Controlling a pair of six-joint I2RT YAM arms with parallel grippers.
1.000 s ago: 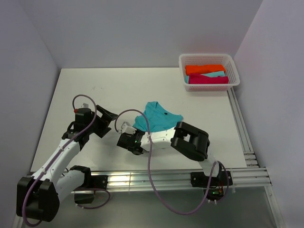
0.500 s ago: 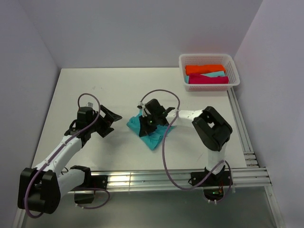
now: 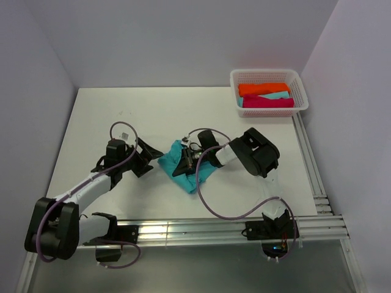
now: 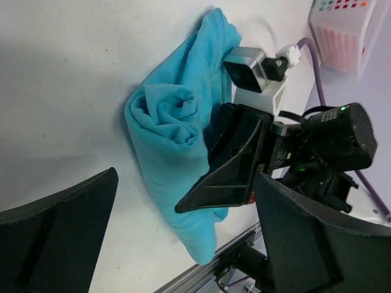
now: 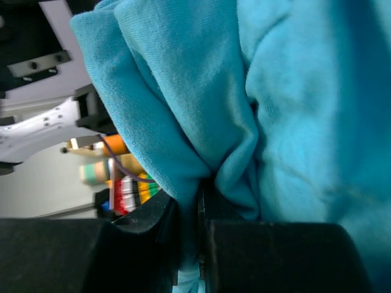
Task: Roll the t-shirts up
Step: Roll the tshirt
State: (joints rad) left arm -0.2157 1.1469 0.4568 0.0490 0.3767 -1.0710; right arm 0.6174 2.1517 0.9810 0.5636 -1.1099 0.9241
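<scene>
While right pincer (image 5: 200, 204) pinches the bunched turquoise fabric t-shirt (image 4: 168, 131) | left pincer (image 3: 148, 157) spread, shirt just ahead | step: rolling | next: tighten roll

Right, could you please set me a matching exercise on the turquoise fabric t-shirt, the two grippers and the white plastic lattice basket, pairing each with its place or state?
Things:
1. turquoise fabric t-shirt
2. left gripper
3. right gripper
4. white plastic lattice basket

Places or states:
A. jaws wide apart, holding nothing
B. at the far right, with coloured tees inside
C. bunched on the white table between both grippers
D. jaws closed on a fold of turquoise cloth

Pairs: 1-C, 2-A, 3-D, 4-B
</scene>
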